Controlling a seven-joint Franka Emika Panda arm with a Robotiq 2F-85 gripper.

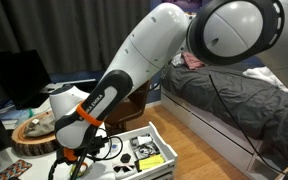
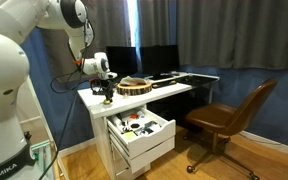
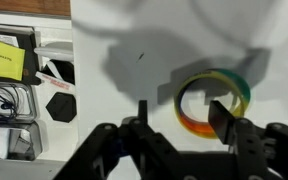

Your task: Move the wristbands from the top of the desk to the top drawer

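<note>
A yellow-green wristband [image 3: 215, 101] with a rainbow-coloured lower rim lies flat on the white desk [image 3: 134, 40] in the wrist view. My gripper [image 3: 181, 118] is open just above it. The right finger stands over the ring and the left finger is on bare desk beside it. In an exterior view the gripper [image 2: 106, 94] hangs over the desk's [image 2: 169, 90] left end. The top drawer [image 2: 149, 141] is pulled open below, with small things in it; it also shows in another exterior view [image 1: 164, 150] and at the left of the wrist view [image 3: 50, 44]. The pale wristband is not in view.
A round bark-edged wooden slab [image 2: 135, 86] lies on the desk beside the gripper, also seen in the other exterior view [image 1: 34, 130]. Monitors [image 2: 154, 60] stand at the back. A brown chair [image 2: 234, 115] is by the desk. A grey-covered bed [image 1: 234, 95] is nearby.
</note>
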